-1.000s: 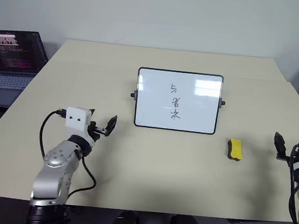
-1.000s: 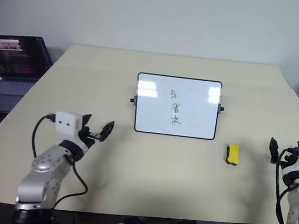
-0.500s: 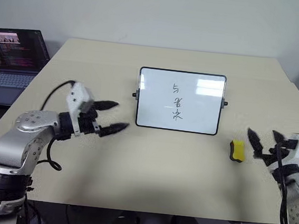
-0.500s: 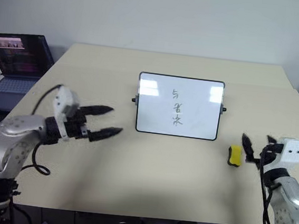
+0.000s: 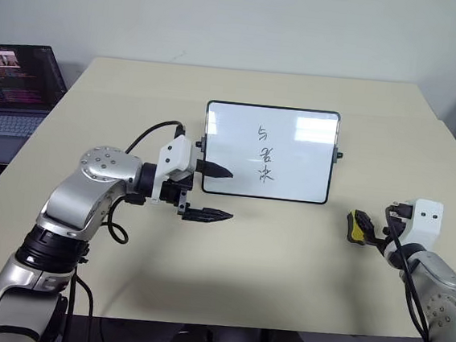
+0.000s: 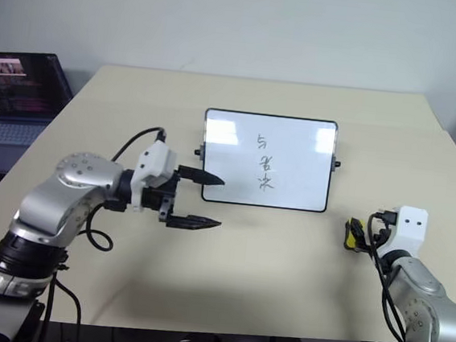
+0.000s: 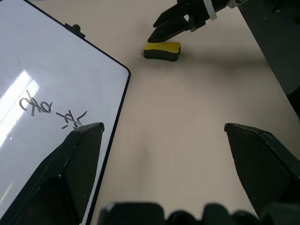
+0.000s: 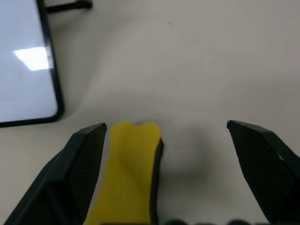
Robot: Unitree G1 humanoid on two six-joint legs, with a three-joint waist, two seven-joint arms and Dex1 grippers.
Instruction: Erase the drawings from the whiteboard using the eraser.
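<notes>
On the table's right side, the eraser (image 5: pixel 358 227) lies just right of the whiteboard (image 5: pixel 309 167), long axis running near to far. It sits between the spread fingers of the right gripper (image 8: pixel 164 183), nearer one finger, not yet pinched. Far left of it, the left gripper (image 5: pixel 211 192), also spread, points at the whiteboard's left edge.

Silver arms, blk cables, white wrist-cams
</notes>
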